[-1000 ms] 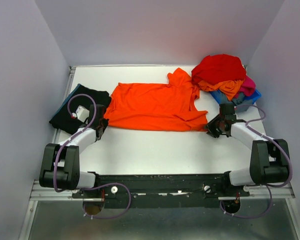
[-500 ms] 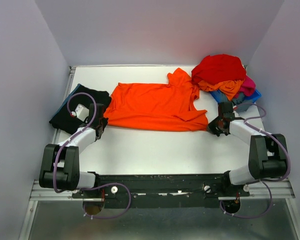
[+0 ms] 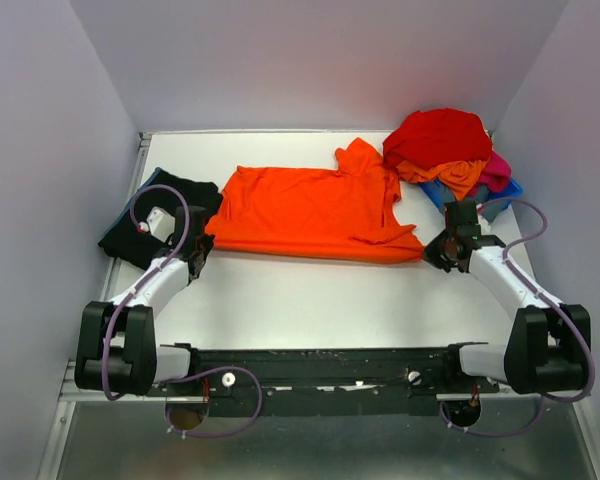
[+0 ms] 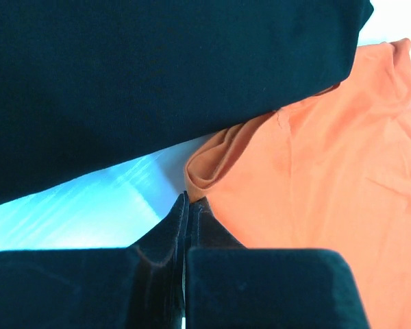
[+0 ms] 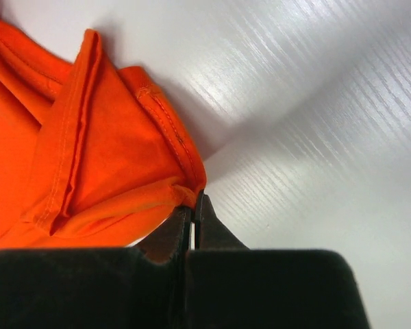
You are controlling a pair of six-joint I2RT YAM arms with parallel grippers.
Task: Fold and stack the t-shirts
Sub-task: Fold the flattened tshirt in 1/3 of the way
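Note:
An orange t-shirt (image 3: 315,210) lies spread across the middle of the white table (image 3: 310,300). My left gripper (image 3: 202,246) is shut on the shirt's near left corner (image 4: 202,179). My right gripper (image 3: 436,251) is shut on the shirt's near right corner (image 5: 185,188), lifting the hem slightly. A folded black t-shirt (image 3: 155,220) lies at the left, and shows in the left wrist view (image 4: 157,82) right beside the orange cloth. A pile of unfolded shirts, red (image 3: 438,138), orange and pink, sits at the back right.
The shirt pile rests in a blue bin (image 3: 500,200) at the right back, close behind my right arm. Grey walls enclose the table on three sides. The table's raised left edge (image 3: 130,200) runs beside the black shirt.
Both grippers have moved slightly up with the shirt corners; the right one shifted slightly right, pulling the near hem taut and stretching the shirt's right corner outward.

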